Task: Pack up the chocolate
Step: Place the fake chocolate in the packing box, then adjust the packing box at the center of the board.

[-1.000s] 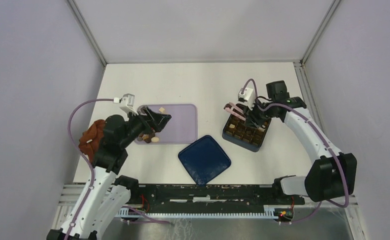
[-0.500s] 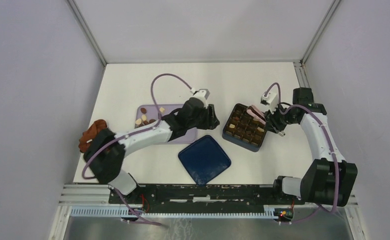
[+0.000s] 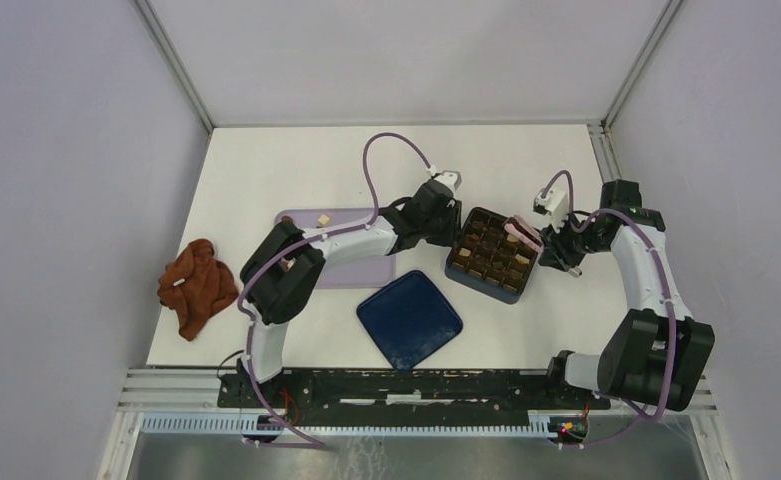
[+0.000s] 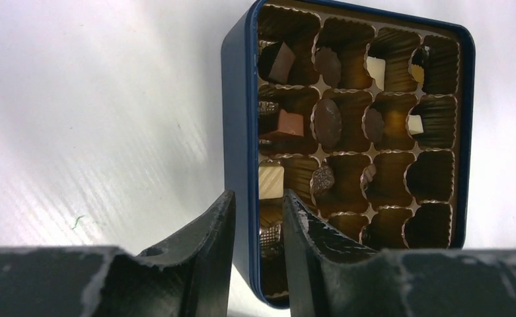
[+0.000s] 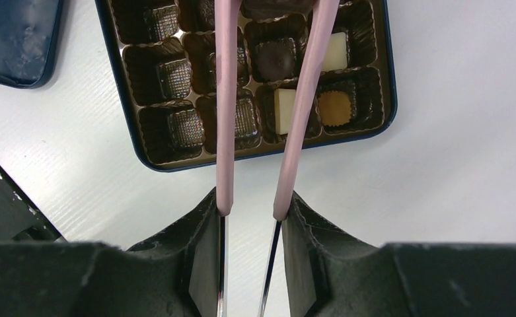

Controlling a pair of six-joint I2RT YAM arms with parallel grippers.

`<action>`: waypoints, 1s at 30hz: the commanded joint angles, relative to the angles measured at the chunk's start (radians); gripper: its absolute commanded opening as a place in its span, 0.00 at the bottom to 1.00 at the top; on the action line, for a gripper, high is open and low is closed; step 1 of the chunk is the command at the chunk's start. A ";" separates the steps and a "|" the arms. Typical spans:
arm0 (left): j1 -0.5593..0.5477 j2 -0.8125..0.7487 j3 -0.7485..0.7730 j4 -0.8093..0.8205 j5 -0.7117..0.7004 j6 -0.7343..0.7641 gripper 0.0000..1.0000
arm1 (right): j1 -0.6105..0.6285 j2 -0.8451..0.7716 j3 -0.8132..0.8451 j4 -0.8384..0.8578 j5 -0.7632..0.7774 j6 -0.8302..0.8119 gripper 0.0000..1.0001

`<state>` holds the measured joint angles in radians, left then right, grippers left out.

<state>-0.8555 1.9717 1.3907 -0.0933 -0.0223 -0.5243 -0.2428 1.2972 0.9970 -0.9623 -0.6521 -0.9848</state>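
Left wrist view: the left gripper point(image 4: 258, 194) sets its jaws astride the wall of the blue box point(image 4: 236, 99) at lower center, clamped or not unclear; chocolate point(image 4: 326, 122) sits in several cups. Right gripper point(image 5: 252, 193) jaws clench pink tongs point(image 5: 223, 99) over the box on the white counter point(image 4: 96, 99).

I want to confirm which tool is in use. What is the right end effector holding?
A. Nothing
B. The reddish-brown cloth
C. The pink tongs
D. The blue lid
C: in the right wrist view, the right end effector is clamped on the handle end of the pink tongs, whose two arms reach out over the chocolate box.
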 commanded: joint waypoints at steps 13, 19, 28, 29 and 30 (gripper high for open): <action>-0.027 0.149 0.189 -0.122 0.003 0.075 0.15 | -0.008 0.007 0.009 -0.018 -0.048 -0.036 0.15; -0.046 0.123 0.211 -0.146 -0.125 0.088 0.02 | -0.008 0.007 0.016 -0.037 -0.049 -0.047 0.14; -0.089 -0.064 0.051 0.060 -0.469 0.184 0.02 | -0.007 -0.003 0.062 -0.081 -0.071 -0.067 0.15; -0.092 -0.091 0.025 0.085 -0.510 0.208 0.02 | -0.008 -0.005 0.072 -0.090 -0.079 -0.069 0.15; -0.097 -0.112 0.001 0.138 -0.542 0.228 0.02 | -0.008 -0.007 0.079 -0.097 -0.087 -0.072 0.14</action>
<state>-0.9424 2.0247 1.4475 -0.1814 -0.3389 -0.4126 -0.2451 1.3067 1.0050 -1.0233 -0.6716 -1.0245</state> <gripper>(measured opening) 0.050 0.392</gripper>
